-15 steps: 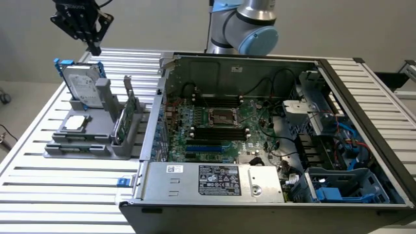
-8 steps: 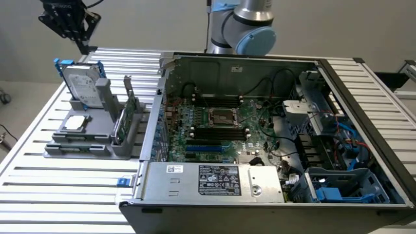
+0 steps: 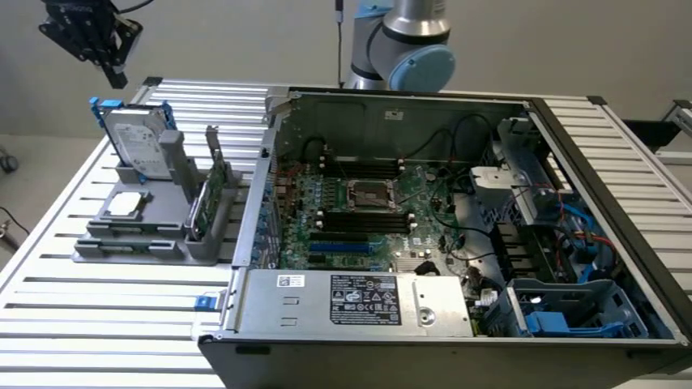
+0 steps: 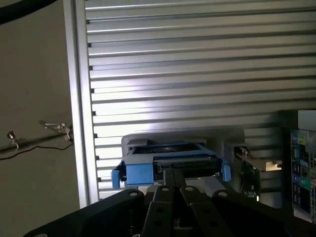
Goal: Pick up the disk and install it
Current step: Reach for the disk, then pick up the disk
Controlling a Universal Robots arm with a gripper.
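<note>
The disk stands upright in a grey holder at the exterior view's left, a silver drive with a white label in a blue carrier. My gripper hangs in the air above it and slightly toward that same left side, touching nothing. In the wrist view, the disk lies just beyond my gripper, seen edge-on with its blue frame. The two black fingers are pressed together, shut, with nothing between them.
An open computer case fills the middle and the exterior view's right, with a motherboard and a blue drive bay. The holder also carries a green circuit card and a small silver chip. A slatted aluminium table lies beneath everything.
</note>
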